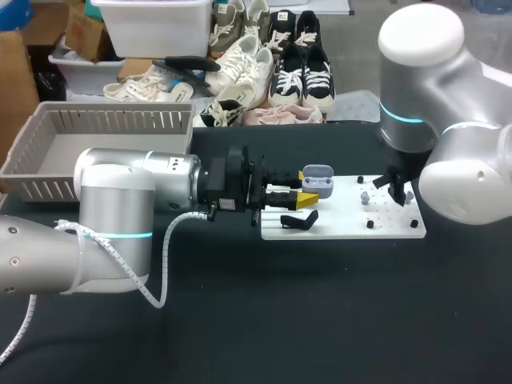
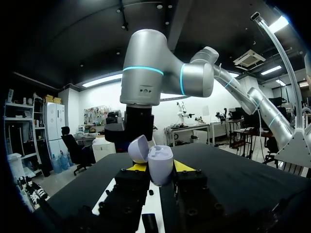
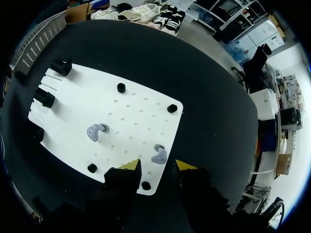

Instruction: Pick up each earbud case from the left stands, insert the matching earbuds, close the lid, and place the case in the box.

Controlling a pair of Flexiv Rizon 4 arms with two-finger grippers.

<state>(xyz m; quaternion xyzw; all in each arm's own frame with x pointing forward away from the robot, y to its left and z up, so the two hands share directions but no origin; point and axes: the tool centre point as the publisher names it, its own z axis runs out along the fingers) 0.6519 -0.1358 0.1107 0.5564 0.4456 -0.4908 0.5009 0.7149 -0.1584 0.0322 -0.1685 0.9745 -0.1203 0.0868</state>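
Our dark surface [image 1: 240,320] carries a white board [image 1: 344,226] dotted with black pegs [image 3: 121,88]. A grey slatted box [image 1: 112,118] stands well apart at the board's 10 o'clock. One black stand [image 1: 300,219] sits at the board's 8 o'clock corner, just beside our left jaws. In the right wrist view, two more black stands [image 3: 44,97] show at the board's end farthest from the right jaws. The earbud case [image 2: 160,165] is pale lavender-grey, rounded, with its lid [image 2: 138,148] swung open and tilted back. It sits over the board's 10 o'clock corner, upright between the yellow tips of our left jaws, which are clenched on its body from both sides. Our right jaws hang released over the board's 3 o'clock end. One grey earbud [image 3: 159,154] lies on the board just ahead of their gap, and a second earbud [image 3: 96,130] lies farther ahead, toward the board's middle.
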